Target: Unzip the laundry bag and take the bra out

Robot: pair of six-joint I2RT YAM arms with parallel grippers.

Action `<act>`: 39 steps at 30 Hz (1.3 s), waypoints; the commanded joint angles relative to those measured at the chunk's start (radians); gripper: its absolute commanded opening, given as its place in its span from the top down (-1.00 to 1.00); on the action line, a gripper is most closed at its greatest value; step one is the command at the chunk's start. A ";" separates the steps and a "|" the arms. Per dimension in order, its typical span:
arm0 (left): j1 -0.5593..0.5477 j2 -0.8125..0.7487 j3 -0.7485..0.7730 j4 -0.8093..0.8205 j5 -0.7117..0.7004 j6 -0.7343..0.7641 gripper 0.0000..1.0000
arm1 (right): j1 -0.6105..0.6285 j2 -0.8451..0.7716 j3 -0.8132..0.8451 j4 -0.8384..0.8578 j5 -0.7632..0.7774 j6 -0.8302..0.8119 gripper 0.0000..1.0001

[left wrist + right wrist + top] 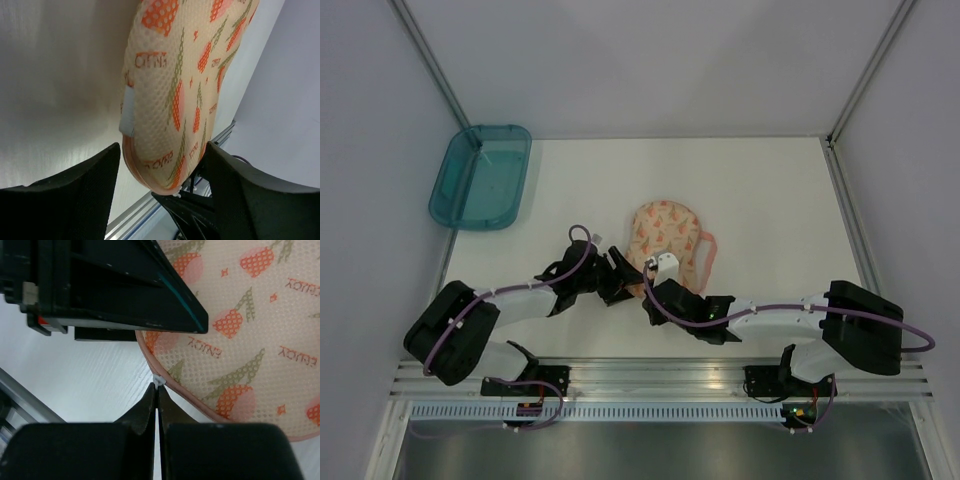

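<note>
The bag [665,238] lies flat on the table [760,200], just in front of both hands. The left hand [160,165] is open, with its fingers [75,195] on each side of the bag's near end. The right hand [157,395] is pinched tight on the small zipper pull [158,381] at the bag's pink edge. A teal tray [480,177] sits far off, beyond the left hand.

The laundry bag [663,232], a rounded cream-peach mesh pouch printed with orange-red shapes, is lying flat mid-table, its pink zipper edge [175,391] closed and its pink loop [706,256] trailing right.
</note>
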 commanded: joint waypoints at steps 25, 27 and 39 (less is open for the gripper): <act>-0.008 0.097 0.146 -0.082 -0.010 0.123 0.96 | -0.154 0.010 0.029 -0.456 0.230 0.142 0.99; -0.003 0.108 0.169 -0.109 -0.006 0.165 0.95 | -0.174 0.013 0.032 -0.453 0.246 0.125 0.99; 0.090 0.246 0.371 -0.221 0.071 0.375 0.95 | -0.235 0.034 0.027 -0.390 0.195 0.071 0.99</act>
